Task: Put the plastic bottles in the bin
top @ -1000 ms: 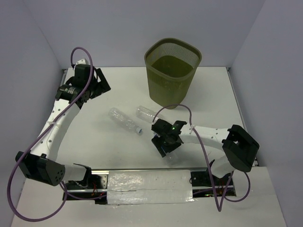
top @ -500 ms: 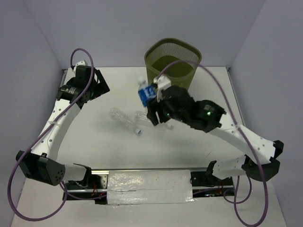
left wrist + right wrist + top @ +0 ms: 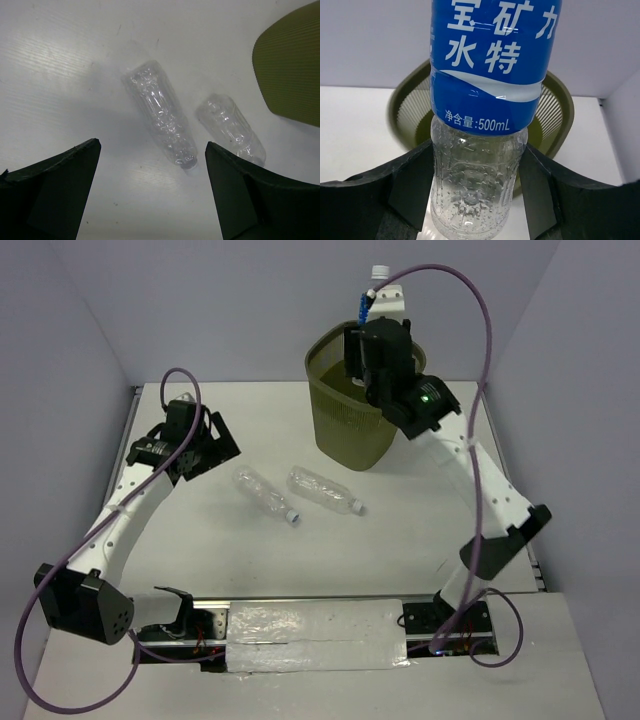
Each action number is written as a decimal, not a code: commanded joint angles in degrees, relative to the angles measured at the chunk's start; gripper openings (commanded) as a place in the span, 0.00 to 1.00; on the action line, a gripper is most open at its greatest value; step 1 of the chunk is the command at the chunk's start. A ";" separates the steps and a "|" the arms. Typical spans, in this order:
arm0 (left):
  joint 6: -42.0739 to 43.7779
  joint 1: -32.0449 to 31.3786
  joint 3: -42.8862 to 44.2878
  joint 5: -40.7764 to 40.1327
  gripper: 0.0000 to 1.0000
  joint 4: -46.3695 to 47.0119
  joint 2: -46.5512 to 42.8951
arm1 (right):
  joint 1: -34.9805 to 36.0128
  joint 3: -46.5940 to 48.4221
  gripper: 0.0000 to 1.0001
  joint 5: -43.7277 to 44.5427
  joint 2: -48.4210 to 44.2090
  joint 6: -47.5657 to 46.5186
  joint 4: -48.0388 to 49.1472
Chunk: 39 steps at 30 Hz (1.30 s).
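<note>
Blue-labelled bottle (image 3: 490,75), seemingly light and crushable, pinched at its clear lower body by the right gripper (image 3: 477,160), raised at the bin (image 3: 345,435); left gripper (image 3: 152,150) spread over two loose bottles (image 3: 162,117).

Right end effector (image 3: 475,190) clamps blue-labelled bottle (image 3: 482,125) upright, bin (image 3: 407,107) behind

White links (image 3: 120,510), black joints (image 3: 95,602) and looping purple cables (image 3: 487,320) lead to the black left claw (image 3: 151,150) and right claw (image 3: 476,165).
</note>
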 commanded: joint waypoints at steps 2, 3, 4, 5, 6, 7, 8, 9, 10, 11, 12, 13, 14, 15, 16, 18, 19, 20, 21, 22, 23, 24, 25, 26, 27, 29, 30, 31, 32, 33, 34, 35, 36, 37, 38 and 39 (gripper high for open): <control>-2.65 0.27 -2.18 5.44 0.99 2.93 -2.90 | -3.54 3.81 0.70 5.78 6.90 -2.72 6.93; -2.83 0.27 -2.88 5.88 0.99 3.02 -2.90 | -3.89 3.64 0.70 6.14 7.70 -2.72 8.68; -3.27 0.27 -3.23 6.84 0.99 3.11 -2.99 | -4.41 3.12 0.72 6.23 9.01 -2.72 9.48; -3.97 0.18 -3.58 7.20 0.99 3.11 -2.99 | -4.59 3.02 0.81 6.50 9.72 -2.72 10.01; -4.06 0.09 -4.63 7.64 0.99 3.46 -3.16 | -4.77 3.46 0.86 6.93 10.51 -2.54 9.66; -4.15 0.09 -5.34 7.91 1.00 4.16 -3.51 | -4.77 5.20 0.95 7.29 11.30 -1.67 8.96; -4.67 0.09 -6.91 7.91 0.99 4.43 -3.60 | -4.77 6.44 0.98 6.51 12.44 -1.05 6.69; -5.03 0.09 -7.80 7.91 1.00 4.78 -3.78 | -4.60 8.63 1.00 6.24 12.80 -0.44 5.80; -5.38 0.09 -8.59 8.00 0.99 5.30 -3.78 | -4.68 9.17 1.00 6.06 12.80 0.44 5.18; -6.08 0.09 -9.47 8.43 0.99 6.35 -3.69 | -4.60 9.52 1.00 5.71 12.28 0.62 4.83; -6.26 0.00 -10.69 8.78 0.99 6.88 -3.60 | -4.68 9.61 1.00 4.92 11.75 0.80 4.48; -6.43 -0.08 -11.14 8.96 1.00 7.32 -3.17 | -4.68 9.44 1.00 4.48 10.97 0.97 4.30; -6.87 -0.52 -11.49 9.05 0.99 7.85 -2.90 | -4.68 9.09 1.00 3.78 10.26 1.06 4.21; -7.05 -0.70 -12.02 8.96 0.99 8.90 -2.55 | -4.77 8.65 1.00 3.16 8.60 1.24 3.60; -7.23 -0.96 -12.28 8.96 0.99 9.52 -1.76 | -4.77 8.39 1.00 1.85 7.72 1.67 2.99; -8.37 -1.93 -12.90 8.79 0.99 11.27 -0.79 | -4.68 6.90 1.00 0.70 4.83 2.82 1.50; -9.50 -2.54 -12.99 8.87 0.99 11.81 0.43 | -4.60 5.76 1.00 -0.35 3.59 3.60 1.23; -10.21 -2.98 -13.16 8.79 0.99 12.42 1.05 | -4.59 4.70 1.00 -0.97 2.36 3.87 0.96; -11.00 -3.42 -13.25 8.44 0.99 13.30 1.75 | -4.68 2.08 1.00 -1.49 1.21 4.22 0.78; -11.88 -3.77 -13.34 8.26 0.99 13.83 3.24 | -4.68 0.67 1.00 -2.28 -1.23 4.57 0.61; -13.97 -4.56 -13.78 7.82 0.99 14.18 3.95 | -4.68 -1.96 1.00 -2.12 -2.48 4.49 0.26; -15.39 -4.65 -14.04 7.47 0.99 14.71 4.91 | -4.68 -3.12 1.00 -1.42 -3.45 4.66 -0.18; -18.10 -4.65 -14.39 7.03 0.99 14.97 6.58 | -4.77 -4.00 1.00 -0.63 -5.28 5.19 -0.88; -19.34 -4.65 -14.92 6.68 0.99 15.32 7.38 | -4.77 -4.79 1.00 0.51 -6.00 5.37 -2.19; -20.66 -4.74 -15.18 6.33 0.99 15.59 9.04 | -4.77 -6.36 1.00 0.61 -6.96 5.54 -2.81; -23.39 -5.35 -16.06 5.36 0.99 17.78 11.06 | -4.77 -9.00 1.00 0.44 -9.86 6.16 -4.31; -24.62 -5.53 -16.41 5.19 0.99 18.74 11.77 | -4.77 -10.15 1.00 0.52 -10.83 6.60 -4.58; -25.15 -5.71 -16.77 5.62 0.99 20.76 12.65 | -4.77 -11.46 1.00 0.96 -13.10 7.12 -5.01; -25.59 -5.88 -16.94 5.80 0.99 21.82 13.53 | -4.68 -14.78 1.00 1.66 -14.17 8.43 -5.19; -26.64 -6.41 -17.21 5.89 0.99 24.01 15.54 | -4.77 -16.56 1.00 1.40 -16.61 9.05 -5.28; -27.09 -6.59 -17.38 6.06 0.99 24.90 16.69 | -4.68 -20.84 1.00 0.88 -17.86 9.76 -5.19; -27.44 -6.85 -17.38 6.24 0.99 25.78 17.75 | -4.77 -22.97 1.00 0.44 -19.00 11.33 -5.19; -28.05 -7.37 -17.21 5.98 0.99 26.05 19.76 | -4.68 -24.64 1.00 0.00 -20.14 12.13 -5.37; -28.14 -7.64 -16.60 5.28 0.97 25.88 20.56 | -4.77 -27.53 1.00 -0.44 -21.98 12.83 -6.07; -28.06 -7.82 -16.25 5.01 0.87 25.44 21.61 | -4.77 -28.69 1.00 -0.71 -22.78 14.23 -6.59; -27.97 -8.08 -15.29 4.49 0.80 24.74 21.71 | -4.68 -29.40 1.00 -0.62 -23.66 14.77 -7.21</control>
